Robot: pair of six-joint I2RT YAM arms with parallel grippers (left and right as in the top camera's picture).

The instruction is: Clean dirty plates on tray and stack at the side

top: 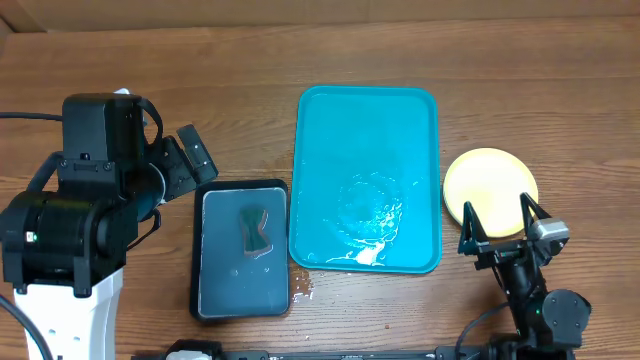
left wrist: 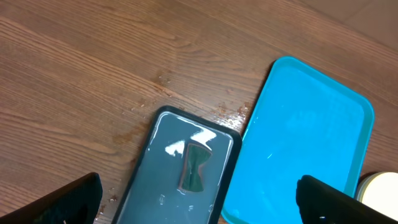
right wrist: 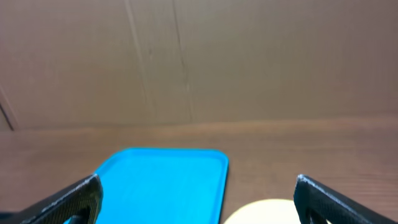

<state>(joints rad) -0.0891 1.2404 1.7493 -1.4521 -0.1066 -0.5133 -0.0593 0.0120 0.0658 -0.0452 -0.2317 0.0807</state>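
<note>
- The table is brown wood grain.
- The tray, turquoise, lies mid-table and is wet near its front edge.
- The basin, dark, sits just left of the tray and holds water.
- The plates show as 1 pale yellow disc on the table, just right of the tray; how many are stacked cannot be told.
- The right end effector is spread over the disc's near edge.
- The left end effector is spread wide near the basin's far left corner, gripping nothing.
- A dark sponge-like piece lies in the basin.
</note>
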